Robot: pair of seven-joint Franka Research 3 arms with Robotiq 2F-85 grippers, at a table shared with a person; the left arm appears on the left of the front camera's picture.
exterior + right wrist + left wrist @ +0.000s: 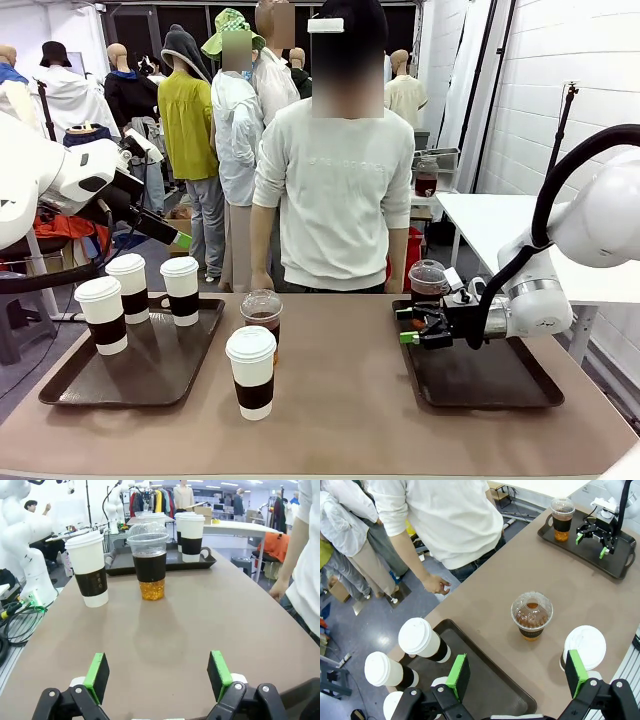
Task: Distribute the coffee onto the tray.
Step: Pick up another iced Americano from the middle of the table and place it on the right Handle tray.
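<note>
Three white paper cups with black sleeves (pixel 129 287) stand on the left tray (pixel 75 385). A fourth white cup (pixel 251 372) and a clear dome-lidded cup of brown coffee (pixel 262 316) stand on the bare table between the trays. Another clear cup (pixel 427 280) sits at the back of the right tray (pixel 500 385). My right gripper (pixel 415 326) hovers open and empty low over that tray's left edge, facing the clear cup (pixel 150 565) and white cup (pixel 90 570). My left gripper (pixel 517 672) hangs open and empty high above the left tray.
A person in a white top (pixel 335 190) stands at the table's far edge, with one hand (pixel 437 585) hanging just beyond it. The left arm (pixel 90 180) is raised over the left tray. Bare tabletop (pixel 350 400) lies between the trays.
</note>
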